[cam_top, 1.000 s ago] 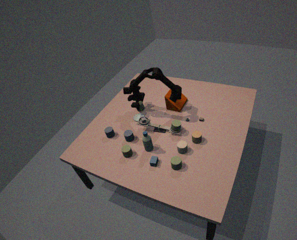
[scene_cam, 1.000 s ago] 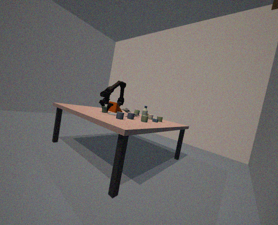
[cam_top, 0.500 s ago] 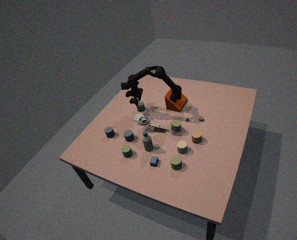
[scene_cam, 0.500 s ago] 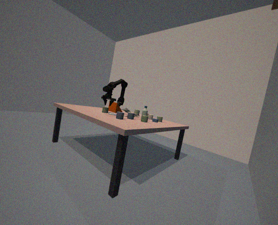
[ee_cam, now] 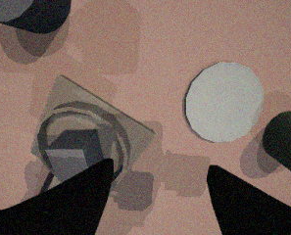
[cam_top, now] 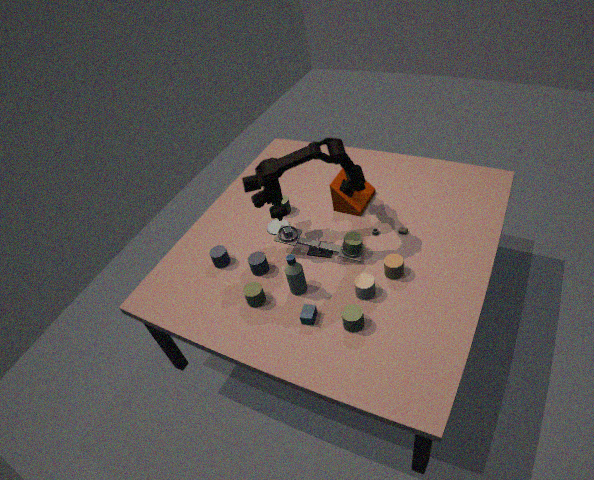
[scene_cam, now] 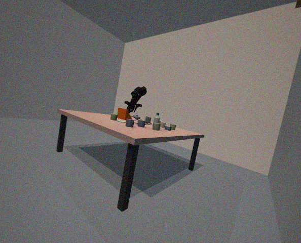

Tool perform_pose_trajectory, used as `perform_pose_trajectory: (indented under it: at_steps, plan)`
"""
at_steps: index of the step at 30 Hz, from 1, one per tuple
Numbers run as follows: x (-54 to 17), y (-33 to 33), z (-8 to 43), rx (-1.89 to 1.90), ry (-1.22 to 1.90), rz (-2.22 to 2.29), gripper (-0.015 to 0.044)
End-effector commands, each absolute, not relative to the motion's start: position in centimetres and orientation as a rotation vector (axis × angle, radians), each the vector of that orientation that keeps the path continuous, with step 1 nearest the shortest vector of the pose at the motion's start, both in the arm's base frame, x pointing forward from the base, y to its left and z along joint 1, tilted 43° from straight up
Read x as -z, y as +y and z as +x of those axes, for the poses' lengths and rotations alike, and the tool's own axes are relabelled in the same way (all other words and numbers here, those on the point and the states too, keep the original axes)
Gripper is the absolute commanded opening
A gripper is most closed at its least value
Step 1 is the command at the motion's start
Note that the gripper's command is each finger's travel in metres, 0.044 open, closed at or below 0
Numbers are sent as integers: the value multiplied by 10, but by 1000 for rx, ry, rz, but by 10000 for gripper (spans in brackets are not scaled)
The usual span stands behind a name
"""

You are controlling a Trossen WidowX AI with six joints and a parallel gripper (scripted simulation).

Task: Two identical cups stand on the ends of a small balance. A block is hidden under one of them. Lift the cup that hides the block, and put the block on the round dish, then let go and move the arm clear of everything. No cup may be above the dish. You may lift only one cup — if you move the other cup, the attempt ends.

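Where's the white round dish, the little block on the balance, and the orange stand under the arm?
white round dish (cam_top: 273,227) (ee_cam: 224,103): top and wrist views, its flat face.
little block (ee_cam: 67,159): wrist view, its pale side.
orange stand (cam_top: 345,204) (scene_cam: 121,113): top and exterior views, its side.

Dim light falls across bare grey and beige walls (scene_cam: 211,78) above a dark-legged pink worktop (cam_top: 307,372) (scene_cam: 98,124) on grey floor (cam_top: 80,382) (scene_cam: 53,196).
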State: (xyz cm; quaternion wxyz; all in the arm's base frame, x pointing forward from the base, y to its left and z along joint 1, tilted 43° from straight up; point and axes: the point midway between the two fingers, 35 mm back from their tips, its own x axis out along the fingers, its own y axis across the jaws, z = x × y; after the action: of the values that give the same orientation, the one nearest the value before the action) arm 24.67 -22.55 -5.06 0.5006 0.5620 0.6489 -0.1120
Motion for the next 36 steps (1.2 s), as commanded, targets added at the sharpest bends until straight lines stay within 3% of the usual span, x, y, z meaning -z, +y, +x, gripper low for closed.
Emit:
perform_pose_trajectory:
  at_steps: [1,36]
  plan:
    - [25,-207,276,167,1553,1303,260]
    - [49,-165,297,116,1546,1280,260]
